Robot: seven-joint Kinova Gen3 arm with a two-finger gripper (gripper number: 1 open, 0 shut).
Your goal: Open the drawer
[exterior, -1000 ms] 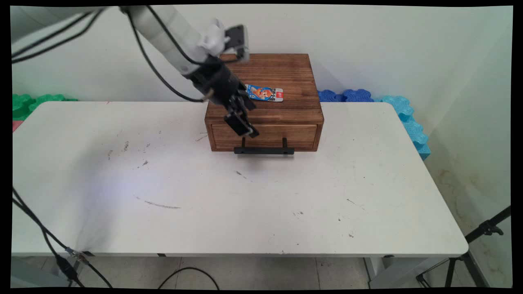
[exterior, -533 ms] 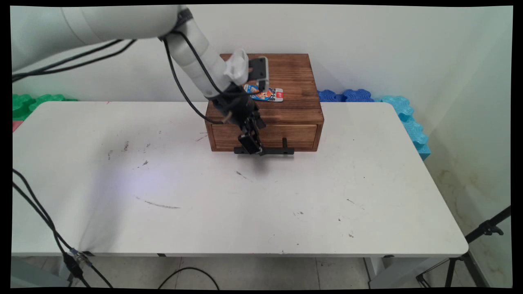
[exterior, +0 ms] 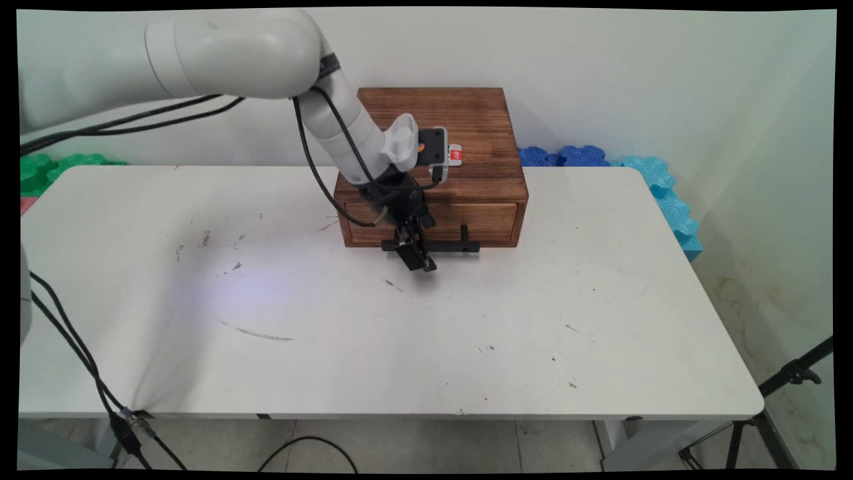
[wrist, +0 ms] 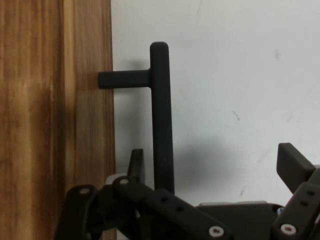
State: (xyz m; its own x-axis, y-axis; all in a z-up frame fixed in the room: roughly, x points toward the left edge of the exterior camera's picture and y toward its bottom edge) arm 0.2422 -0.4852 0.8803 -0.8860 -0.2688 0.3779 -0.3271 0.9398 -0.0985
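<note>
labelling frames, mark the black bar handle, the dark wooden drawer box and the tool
black bar handle [wrist: 161, 115]: hand view, middle of the bar.
dark wooden drawer box [exterior: 466, 113]: main view, bare top panel.
tool [wrist: 210, 172]: hand view, midway between its open fingertips, which straddle the bar.

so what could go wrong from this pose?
1. The gripper is open with the drawer's black handle between its fingers, but much nearer one finger than the other; closing could seat it off-centre.
2. One finger sits in the narrow gap beside the drawer front; it may scrape the wood.
3. The packet lies loose on the wooden box; a jolt could shift it.
</note>
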